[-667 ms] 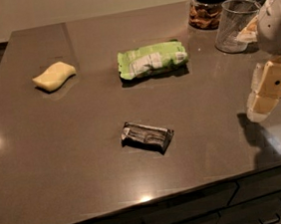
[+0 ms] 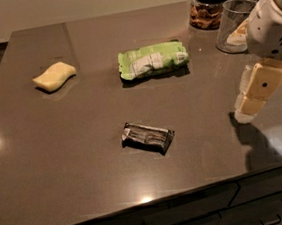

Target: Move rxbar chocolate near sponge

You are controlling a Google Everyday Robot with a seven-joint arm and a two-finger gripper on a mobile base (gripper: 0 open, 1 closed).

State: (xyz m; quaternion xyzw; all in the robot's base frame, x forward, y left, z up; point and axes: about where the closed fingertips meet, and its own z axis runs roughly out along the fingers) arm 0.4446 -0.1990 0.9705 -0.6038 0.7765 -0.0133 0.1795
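Observation:
The rxbar chocolate (image 2: 148,136), a small flat bar in a dark crinkled wrapper, lies on the brown countertop (image 2: 75,156) near the front middle. The sponge (image 2: 54,76), pale yellow with wavy edges, lies at the far left. My gripper (image 2: 247,108) hangs high above the counter at the right, well to the right of the bar and apart from it. It holds nothing that I can see.
A bright green snack bag (image 2: 152,59) lies behind the bar at the counter's middle. At the back right stand a clear cup (image 2: 234,25) and a black-lidded jar (image 2: 208,6). The counter's front edge runs above drawers (image 2: 251,203).
My gripper has shifted slightly to the left, toward the bar. The bar, the sponge and the bag have not moved.

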